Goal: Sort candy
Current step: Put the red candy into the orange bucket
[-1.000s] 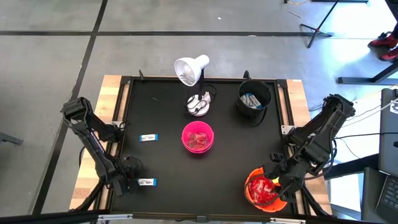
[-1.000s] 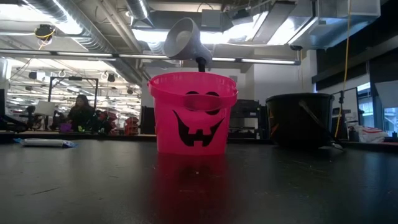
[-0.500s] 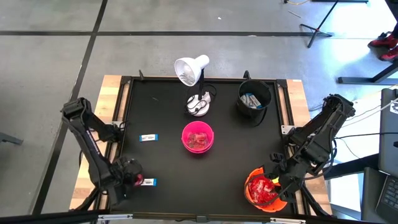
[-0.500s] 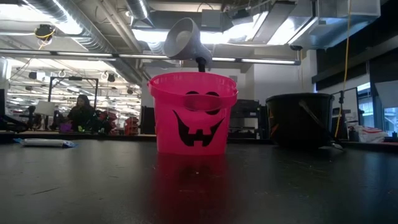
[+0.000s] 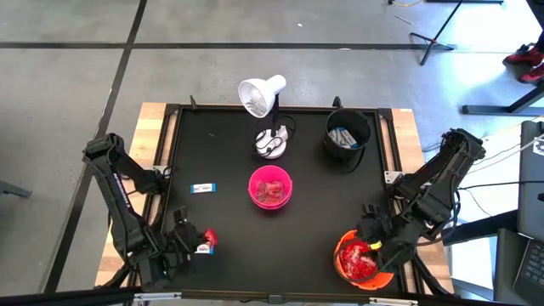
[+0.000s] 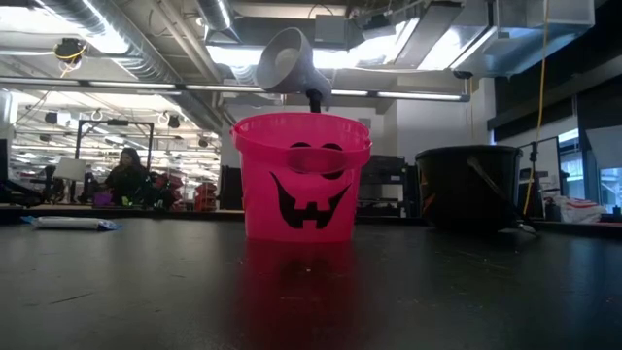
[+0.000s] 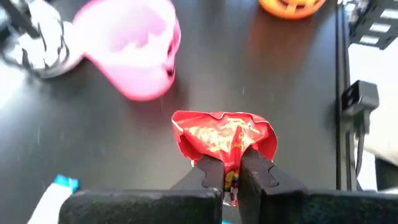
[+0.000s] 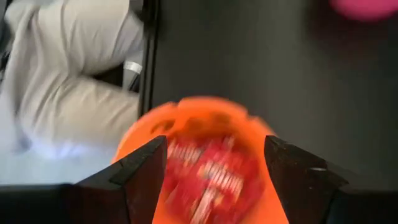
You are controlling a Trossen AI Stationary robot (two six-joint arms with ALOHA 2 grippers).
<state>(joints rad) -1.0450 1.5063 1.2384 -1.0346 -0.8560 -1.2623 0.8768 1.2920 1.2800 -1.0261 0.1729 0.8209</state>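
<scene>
The left gripper (image 7: 231, 177) has its fingers (image 7: 208, 175) pinched on a shiny red packet (image 7: 224, 138), the crumpled wrapper fanning out ahead of the tips. In the high view this gripper (image 5: 197, 244) sits at the near left corner of the black desk (image 5: 229, 161), with the packet (image 5: 209, 238) showing red at its tip and a slim white-and-blue bar (image 5: 202, 249) just beside it on the desk. A second white-and-blue bar (image 5: 202, 188) lies farther back on the left side, well apart from the bowls.

The right gripper (image 8: 214, 171) has its fingers (image 8: 140, 174) spread wide, holding nothing — they stand above the orange bowl (image 8: 149, 134), which is full of red packets (image 8: 211, 174). From above, this gripper (image 5: 374, 231) is at the near right corner over the orange bowl (image 5: 382, 279).

At the middle of the desk stands the pink bowl (image 5: 270, 187) with red packets inside; in the low view it shows a black jack-o'-lantern face (image 6: 309, 202). Behind it is a white desk lamp (image 5: 263, 95), and to the right of that a black bucket (image 5: 347, 136) — with a white-and-blue bar (image 5: 343, 136) in it.
</scene>
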